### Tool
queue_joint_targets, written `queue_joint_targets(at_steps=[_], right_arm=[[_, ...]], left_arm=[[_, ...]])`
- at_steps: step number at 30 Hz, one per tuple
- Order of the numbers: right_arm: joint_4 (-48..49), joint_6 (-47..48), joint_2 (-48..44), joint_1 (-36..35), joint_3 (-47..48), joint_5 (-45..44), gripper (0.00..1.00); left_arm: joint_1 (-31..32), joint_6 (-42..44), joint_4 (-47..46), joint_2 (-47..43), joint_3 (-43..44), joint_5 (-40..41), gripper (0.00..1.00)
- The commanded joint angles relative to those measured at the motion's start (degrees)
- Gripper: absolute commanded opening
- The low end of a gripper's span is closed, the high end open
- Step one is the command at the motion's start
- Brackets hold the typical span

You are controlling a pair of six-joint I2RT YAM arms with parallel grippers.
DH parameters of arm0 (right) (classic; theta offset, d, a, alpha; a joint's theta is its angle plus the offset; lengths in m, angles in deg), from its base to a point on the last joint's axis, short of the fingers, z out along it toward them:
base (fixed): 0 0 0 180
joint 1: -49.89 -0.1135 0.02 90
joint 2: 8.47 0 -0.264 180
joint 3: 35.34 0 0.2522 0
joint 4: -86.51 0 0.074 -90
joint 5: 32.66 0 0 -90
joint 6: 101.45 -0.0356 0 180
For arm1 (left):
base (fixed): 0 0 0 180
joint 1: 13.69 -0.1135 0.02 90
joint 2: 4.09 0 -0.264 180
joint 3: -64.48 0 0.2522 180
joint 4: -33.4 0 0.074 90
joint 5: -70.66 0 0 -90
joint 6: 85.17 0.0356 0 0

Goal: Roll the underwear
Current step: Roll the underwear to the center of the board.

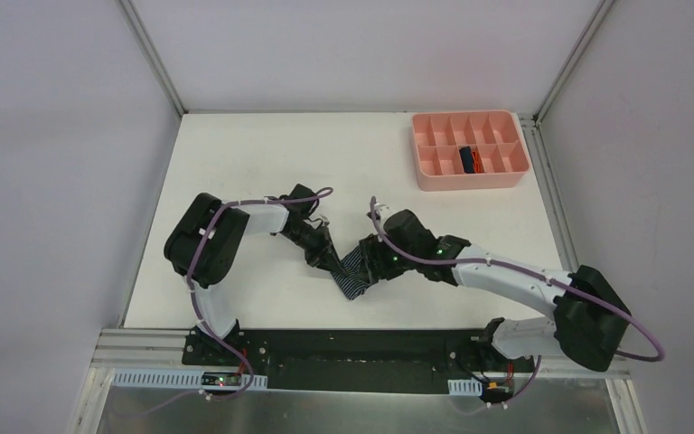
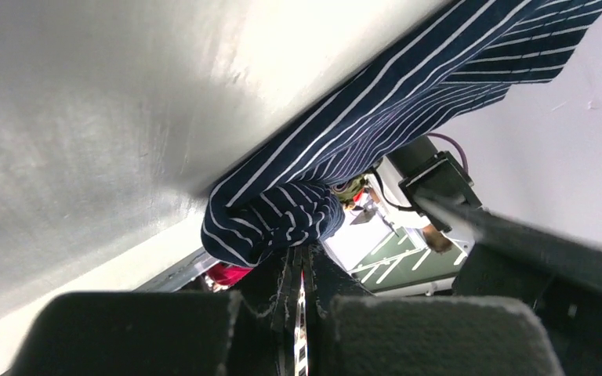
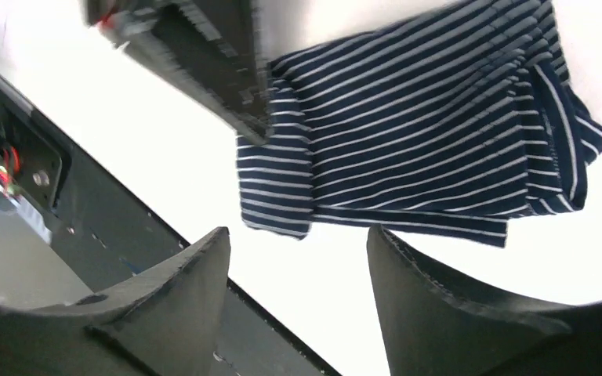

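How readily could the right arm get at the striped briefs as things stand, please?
Probably yes. The right arm's fingers hang open just short of the striped briefs, with only bare table between. The left arm's fingers pinch one edge, leaving the rest of the cloth free.
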Motion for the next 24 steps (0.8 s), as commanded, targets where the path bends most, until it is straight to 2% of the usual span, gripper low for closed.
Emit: queue_joint_targets(at_steps=[1,3,4,6,7,11,17,24], right_arm=[[-11.5,9.8,-3.9,-11.7,8.6,-24.1,0.68],[-15.7,13.0,-1.8,-17.8,11.9,-35.1,0.7],[-16.2,13.5,-0.7,-20.6,13.0,-41.0,0.75],[-13.5,12.9,0.6,-23.6,12.8,-49.1,0.98],[-11.1,10.4,0.8,-23.7,11.8,-50.3,0.99],[-4.9,5.0,1.5,-23.8,9.0,-49.0,1.0],[-11.1,0.6,6.1,-23.8,14.6,-42.6,0.74],[-21.0,-3.9,14.6,-24.3,22.6,-38.5,0.77]], left_arm=[[1.3,-0.3,3.5,4.5,-1.1,1.4,0.0],[1.3,-0.4,3.5,4.8,-0.8,1.2,0.0],[1.3,-0.4,3.5,5.1,-0.7,1.2,0.0],[1.4,-0.6,3.5,5.4,-0.3,1.2,0.0],[1.4,-0.6,3.6,5.6,0.0,1.1,0.0],[1.5,-0.4,4.4,6.5,1.3,1.0,0.0],[1.4,-0.2,6.1,8.1,3.0,1.5,0.0],[1.4,-0.2,6.2,8.8,3.1,1.5,0.0]])
